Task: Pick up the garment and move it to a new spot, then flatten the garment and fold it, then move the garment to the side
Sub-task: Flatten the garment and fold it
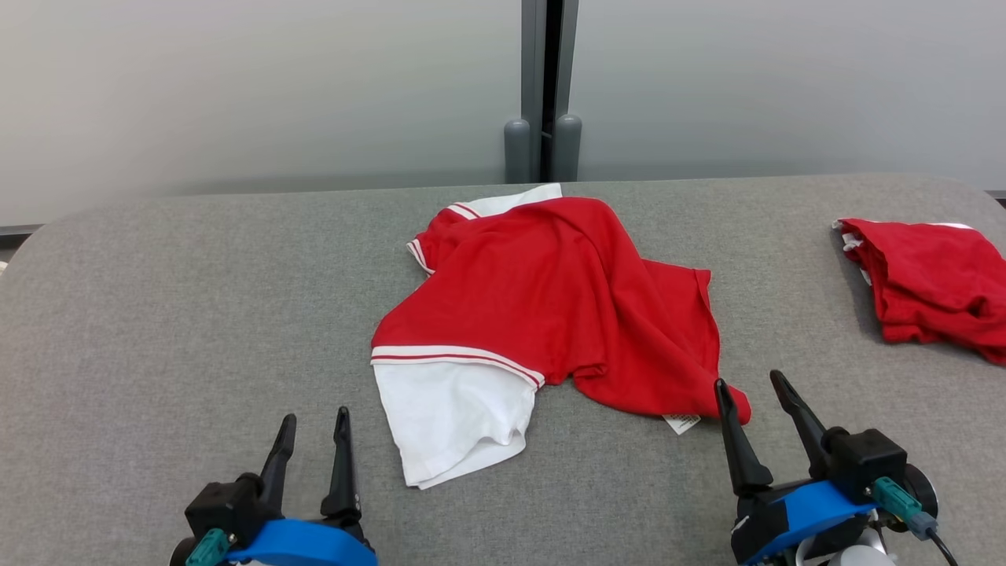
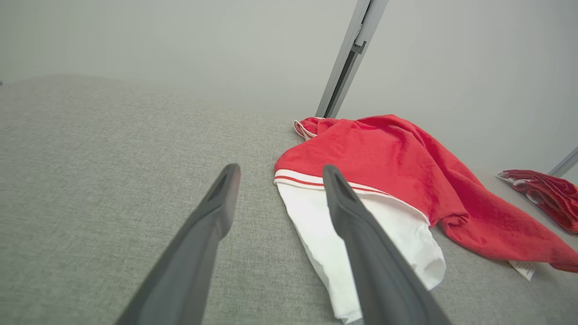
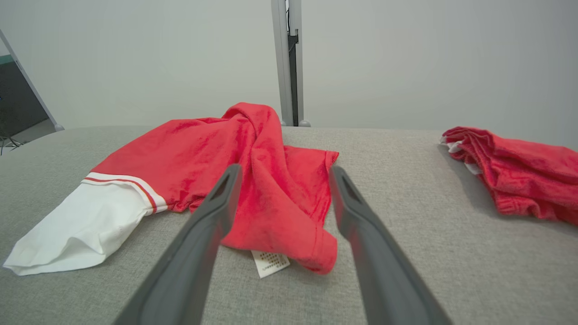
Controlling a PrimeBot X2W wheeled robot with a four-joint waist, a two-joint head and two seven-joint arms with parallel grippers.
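Note:
The garment (image 1: 550, 303) is a red shirt with white sleeves and striped trim, lying crumpled in the middle of the grey table (image 1: 157, 314). One white sleeve (image 1: 452, 417) points toward me and a white care label (image 1: 681, 423) sticks out at its near right hem. My left gripper (image 1: 314, 428) is open, low at the left, just short of the white sleeve (image 2: 361, 234). My right gripper (image 1: 750, 393) is open too, its fingertips beside the garment's near right corner (image 3: 289, 216). Nothing is held between either pair of fingers.
A second red garment (image 1: 931, 283) lies bunched at the table's right edge, also seen in the right wrist view (image 3: 510, 174). A grey post (image 1: 544, 94) stands behind the table's far edge against a pale wall. Bare grey tabletop stretches to the left.

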